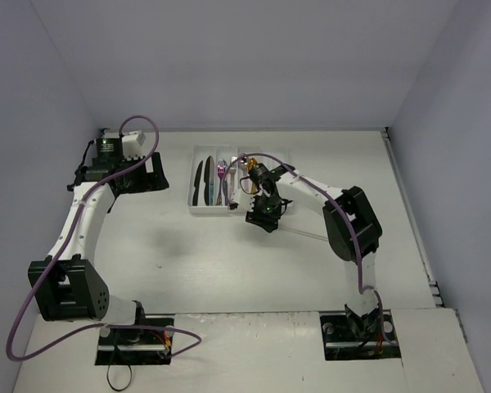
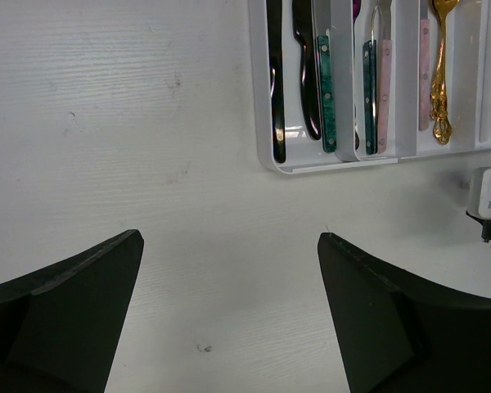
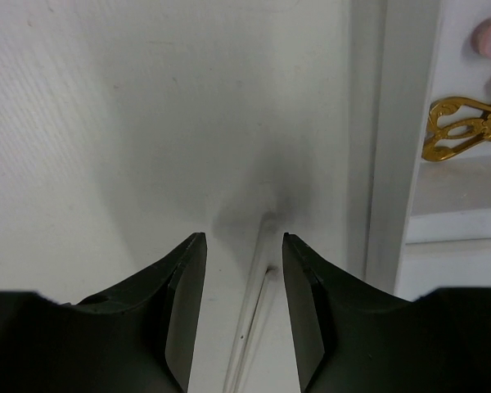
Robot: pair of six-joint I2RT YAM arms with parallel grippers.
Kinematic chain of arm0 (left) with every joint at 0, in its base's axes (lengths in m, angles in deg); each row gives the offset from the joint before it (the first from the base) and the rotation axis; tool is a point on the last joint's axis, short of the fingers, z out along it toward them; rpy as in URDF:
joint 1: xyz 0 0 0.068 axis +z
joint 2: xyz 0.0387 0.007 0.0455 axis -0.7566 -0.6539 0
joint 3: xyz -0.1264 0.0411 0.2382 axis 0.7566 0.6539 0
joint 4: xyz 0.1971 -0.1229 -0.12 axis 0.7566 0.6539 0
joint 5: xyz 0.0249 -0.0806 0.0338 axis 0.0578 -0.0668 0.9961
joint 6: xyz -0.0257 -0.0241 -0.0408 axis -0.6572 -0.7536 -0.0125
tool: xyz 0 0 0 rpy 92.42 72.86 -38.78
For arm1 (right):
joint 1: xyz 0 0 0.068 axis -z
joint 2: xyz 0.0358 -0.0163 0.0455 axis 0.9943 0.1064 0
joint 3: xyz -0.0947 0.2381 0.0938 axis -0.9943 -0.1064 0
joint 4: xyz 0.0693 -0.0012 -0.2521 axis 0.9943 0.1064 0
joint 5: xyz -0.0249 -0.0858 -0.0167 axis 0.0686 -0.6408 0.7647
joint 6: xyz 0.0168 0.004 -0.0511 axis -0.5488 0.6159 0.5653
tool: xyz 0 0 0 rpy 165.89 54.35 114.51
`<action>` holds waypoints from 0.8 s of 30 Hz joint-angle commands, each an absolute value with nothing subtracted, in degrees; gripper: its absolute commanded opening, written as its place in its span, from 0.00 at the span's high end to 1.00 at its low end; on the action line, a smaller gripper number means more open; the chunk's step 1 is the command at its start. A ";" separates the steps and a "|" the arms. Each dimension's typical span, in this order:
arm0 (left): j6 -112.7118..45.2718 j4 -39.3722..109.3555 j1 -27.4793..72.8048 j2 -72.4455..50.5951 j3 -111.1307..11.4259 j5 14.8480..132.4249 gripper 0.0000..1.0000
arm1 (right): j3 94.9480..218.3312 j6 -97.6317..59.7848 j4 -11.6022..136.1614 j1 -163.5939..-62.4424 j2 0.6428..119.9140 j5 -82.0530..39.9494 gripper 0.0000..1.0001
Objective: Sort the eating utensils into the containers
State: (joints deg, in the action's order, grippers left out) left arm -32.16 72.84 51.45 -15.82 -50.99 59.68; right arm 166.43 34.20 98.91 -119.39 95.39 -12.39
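My right fingers [image 3: 176,319] stand apart astride a pale chopstick [image 3: 258,286] on the worktop [image 3: 106,123] — tray [image 3: 397,147] at 3 o'clock; left fingers [image 2: 65,311] gape too, tray at 1 o'clock.

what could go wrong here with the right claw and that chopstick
1. The chopstick is thin and lies flat on the table between the fingers of the open right claw. It may roll or slip out when they close.
2. The tray wall is right beside the claw, so a finger could bump and shift the tray.
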 commanded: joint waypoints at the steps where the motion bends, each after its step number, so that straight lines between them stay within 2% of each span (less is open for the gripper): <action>1: -31.63 70.85 51.54 -13.30 -51.25 59.05 0.13 | 167.66 35.44 99.39 -117.47 95.97 -12.52 0.60; 7: -31.63 70.85 51.52 -13.23 -51.16 59.05 0.13 | 166.31 36.29 97.79 -116.93 97.30 -13.22 0.60; 14: -31.54 70.85 51.45 -12.83 -50.72 59.40 0.13 | 161.62 37.11 95.77 -118.72 96.25 -14.70 0.71; 24: -31.64 70.85 51.54 -13.27 -50.86 59.40 0.13 | 152.26 32.91 94.18 -122.10 91.00 -13.70 1.00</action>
State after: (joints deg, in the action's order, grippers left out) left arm -31.99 72.82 51.43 -15.59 -49.98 59.68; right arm 156.35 35.77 91.74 -121.06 91.36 -15.47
